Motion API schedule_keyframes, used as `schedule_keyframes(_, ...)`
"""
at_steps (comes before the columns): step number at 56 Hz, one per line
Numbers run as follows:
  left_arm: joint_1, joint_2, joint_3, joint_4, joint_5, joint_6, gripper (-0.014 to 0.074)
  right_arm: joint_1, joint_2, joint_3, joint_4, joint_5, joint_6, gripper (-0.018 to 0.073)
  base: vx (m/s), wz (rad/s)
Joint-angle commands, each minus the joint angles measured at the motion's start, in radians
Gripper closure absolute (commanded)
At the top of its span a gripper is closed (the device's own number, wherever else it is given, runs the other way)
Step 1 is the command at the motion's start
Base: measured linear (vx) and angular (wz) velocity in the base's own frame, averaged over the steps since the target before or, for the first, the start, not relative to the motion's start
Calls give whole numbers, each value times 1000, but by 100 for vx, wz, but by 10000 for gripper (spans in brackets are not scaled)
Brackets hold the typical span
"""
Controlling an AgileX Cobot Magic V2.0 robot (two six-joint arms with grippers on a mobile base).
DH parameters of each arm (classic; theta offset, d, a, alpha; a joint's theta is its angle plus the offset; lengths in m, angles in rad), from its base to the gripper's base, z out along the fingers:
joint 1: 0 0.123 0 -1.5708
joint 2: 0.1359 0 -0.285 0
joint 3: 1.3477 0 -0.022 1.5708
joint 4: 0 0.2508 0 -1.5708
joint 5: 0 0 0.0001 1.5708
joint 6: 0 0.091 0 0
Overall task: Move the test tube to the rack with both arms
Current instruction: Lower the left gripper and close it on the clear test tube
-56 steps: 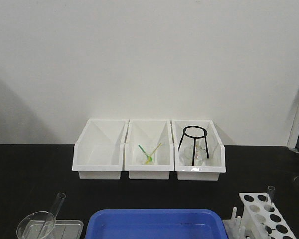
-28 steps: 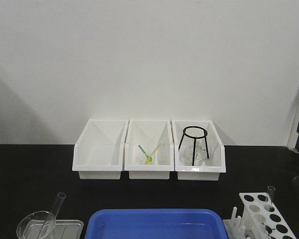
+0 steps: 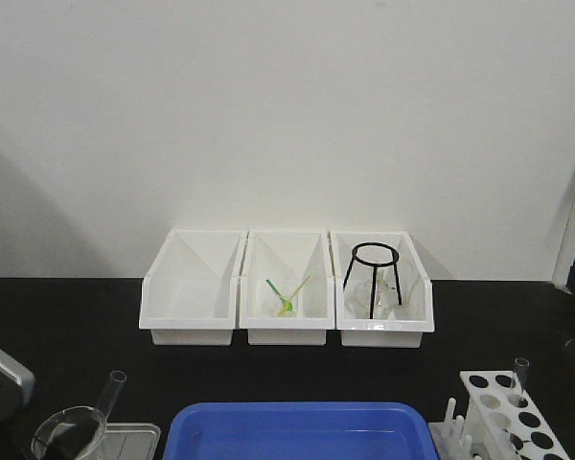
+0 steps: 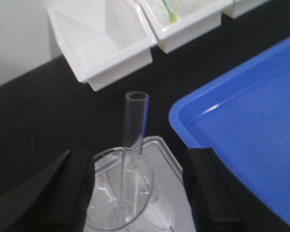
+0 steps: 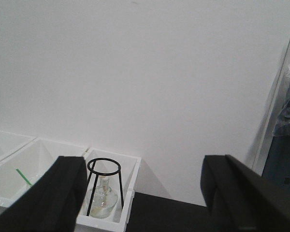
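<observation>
Pickup step, we judge; left gripper [image 4: 137, 193], spread and empty, seemingly straddles the test tube [image 4: 135, 118] in the beaker [image 4: 102, 193]; close next.

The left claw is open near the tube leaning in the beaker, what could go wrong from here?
One: the slender clear glass test tube leans loose in the wide clear glass beaker, and the open left claw is lined up on both, so closing low may catch or tip the beaker. Two: the small white plastic rack already holds another clear tube, which an insertion nearby could knock.
</observation>
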Motion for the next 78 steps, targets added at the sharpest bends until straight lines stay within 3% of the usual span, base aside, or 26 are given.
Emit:
schedule_keyframes(1, -10, 37, -19, -3, -183, -8, 74, -1, -4, -31, -10, -95, -19, 20, 0, 0)
schedule_keyframes(7, -9, 97, -21, -4, -287, 27, 74, -1, -4, -31, -10, -92, -20, 20, 0, 0)
schedule_keyframes(15, -9, 163, -21, -43, -378, 179, 74, -1, -4, -31, -10, -88, -20, 20, 0, 0)
schedule_keyframes(19, -4, 182, -21, -155, -379, 271, 74, -1, -4, -31, -10, -88, -20, 20, 0, 0)
schedule_keyframes(27, 15, 190, -21, -480, -435, 455, 74, -1, -4, -31, -10, -88, -21, 20, 0, 0)
schedule_keyframes(30, 15, 190, -21, -533, -461, 514, 74, -1, -4, -31, -10, -88, -21, 20, 0, 0)
schedule_keyframes(33, 15, 190, -22, -533, -464, 544, 74, -1, -4, -31, -10, -88, -21, 20, 0, 0)
schedule_keyframes(51, 0, 278, -111, -509, -391, 484, 74, -1, -4, -31, -10, -90, -20, 20, 0, 0)
schedule_keyframes(72, 0, 322, -172, -512, -354, 482, 74, -1, -4, -31, -10, -89, -20, 20, 0, 0)
schedule_keyframes(78, 0, 343, -172, -511, -349, 427, 74, -1, -4, -31, -10, -89, -20, 20, 0, 0)
